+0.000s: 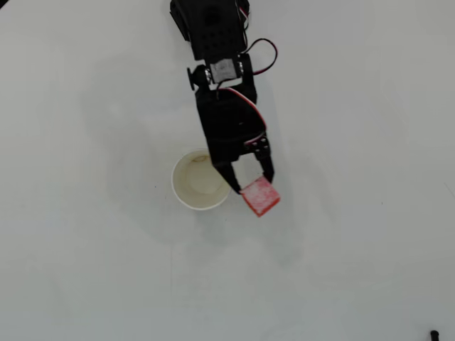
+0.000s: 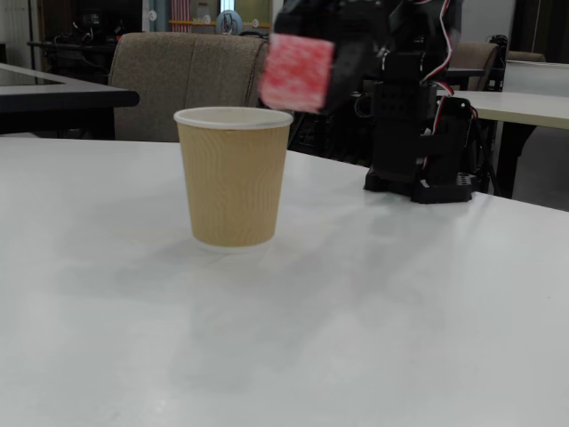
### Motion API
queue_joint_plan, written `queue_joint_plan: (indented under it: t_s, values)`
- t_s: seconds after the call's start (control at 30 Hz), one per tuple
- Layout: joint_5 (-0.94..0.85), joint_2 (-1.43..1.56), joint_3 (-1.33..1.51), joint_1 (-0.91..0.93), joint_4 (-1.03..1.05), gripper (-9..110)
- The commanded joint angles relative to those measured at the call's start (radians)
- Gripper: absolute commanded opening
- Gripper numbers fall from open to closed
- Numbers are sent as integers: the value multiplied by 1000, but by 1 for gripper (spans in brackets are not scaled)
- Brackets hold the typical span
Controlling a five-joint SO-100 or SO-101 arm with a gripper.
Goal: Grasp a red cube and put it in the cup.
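My gripper [image 1: 252, 186] is shut on the red cube [image 1: 260, 197], a small red block with whitish patches. In the overhead view the cube hangs just right of the cup [image 1: 199, 180], a round paper cup with a white rim and cream inside. In the fixed view the cube [image 2: 296, 72] is held in the air above and slightly right of the cup's rim; the cup [image 2: 233, 176] shows a tan ribbed outer wall there. The gripper [image 2: 342, 62] holds the cube from behind, its fingers mostly hidden by it.
The arm's black base [image 2: 418, 142] stands on the white table [image 1: 85, 270] behind and right of the cup in the fixed view. A chair back [image 2: 187, 84] and other tables stand beyond the far edge. A small dark thing [image 1: 434, 334] lies at the overhead view's bottom right corner.
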Motion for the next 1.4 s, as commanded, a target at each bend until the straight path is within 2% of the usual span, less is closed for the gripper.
queue_joint_plan:
  t_s: [0.0, 0.37, 0.87, 1.03, 1.37]
  values:
    - [0, 115, 20, 49, 11, 14]
    - [-3, 345, 187, 163, 38, 14]
    - [-3, 410, 190, 212, 74, 14]
    - [-5, 396, 190, 212, 74, 27]
    - [6, 394, 186, 212, 80, 28]
